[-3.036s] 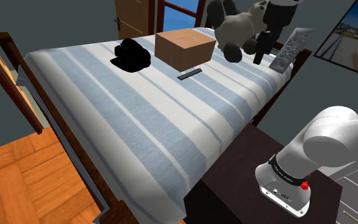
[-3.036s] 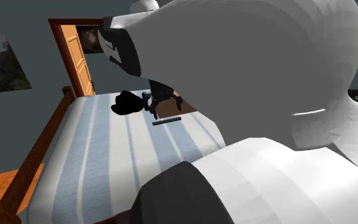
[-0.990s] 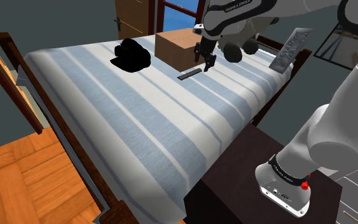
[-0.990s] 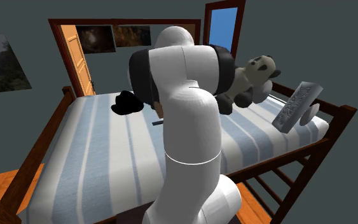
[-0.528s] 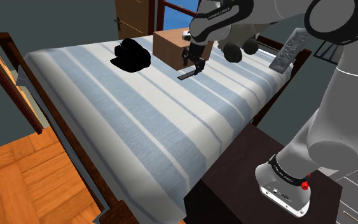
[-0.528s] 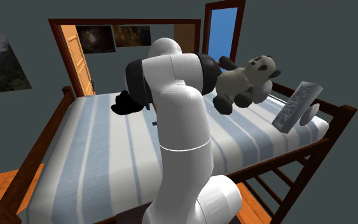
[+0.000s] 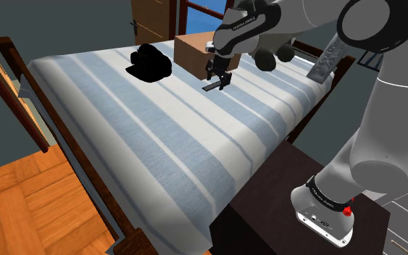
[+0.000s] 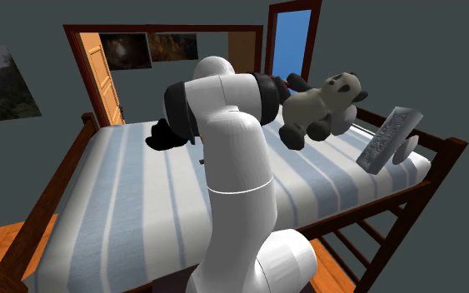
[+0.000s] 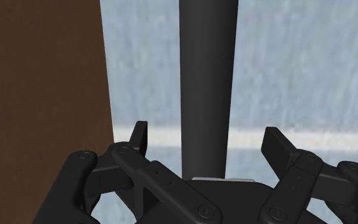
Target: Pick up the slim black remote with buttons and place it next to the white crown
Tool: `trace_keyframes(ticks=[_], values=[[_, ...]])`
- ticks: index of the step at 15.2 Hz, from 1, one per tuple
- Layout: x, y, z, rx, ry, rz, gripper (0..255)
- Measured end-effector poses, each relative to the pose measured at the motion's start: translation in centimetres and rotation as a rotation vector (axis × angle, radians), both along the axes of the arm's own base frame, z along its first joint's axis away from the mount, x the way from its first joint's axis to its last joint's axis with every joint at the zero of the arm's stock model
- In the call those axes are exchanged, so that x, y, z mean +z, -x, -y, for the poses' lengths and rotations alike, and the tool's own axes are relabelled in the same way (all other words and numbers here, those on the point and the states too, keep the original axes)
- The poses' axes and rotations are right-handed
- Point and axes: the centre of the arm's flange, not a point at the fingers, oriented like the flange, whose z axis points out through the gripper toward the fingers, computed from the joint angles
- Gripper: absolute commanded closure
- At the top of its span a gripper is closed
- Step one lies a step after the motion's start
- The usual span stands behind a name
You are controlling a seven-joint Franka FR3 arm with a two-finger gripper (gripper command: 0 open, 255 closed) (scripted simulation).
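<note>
The slim black remote (image 7: pixel 215 85) lies on the striped bed, just in front of a brown box (image 7: pixel 208 52). My gripper (image 7: pixel 218 77) hangs right over it, pointing down. In the wrist view the remote (image 9: pixel 208 76) runs as a dark bar between the two fingers (image 9: pixel 139 136), which stand apart on either side without touching it; the gripper (image 9: pixel 206 139) is open. No white crown is recognisable; a black lumpy object (image 7: pixel 150 63) sits on the bed to the shoulder view's left of the box, and also appears as a black lump (image 8: pixel 162 134) beside the arm.
The brown box (image 9: pixel 41 76) stands close beside one finger. A stuffed animal (image 8: pixel 320 106) and a grey slab (image 8: pixel 386 137) lean at the bed's head. The bed (image 7: pixel 159 145) has wooden rails. A dark nightstand (image 7: pixel 267 203) carries the arm's base.
The arm swung in from the head of the bed toward the box and came down over the remote; in the last half second the gripper sank a little closer to it.
</note>
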Motion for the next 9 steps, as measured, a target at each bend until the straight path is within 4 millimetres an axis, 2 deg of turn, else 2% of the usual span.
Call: trace_keyframes(ticks=[3,4,9], values=[[-0.07,0.01,0.02,0.0,0.0,0.0,0],[-0.07,0.01,0.02,0.0,0.0,0.0,255],[0.06,0.08,0.05,-0.001,-0.001,-0.001,255]])
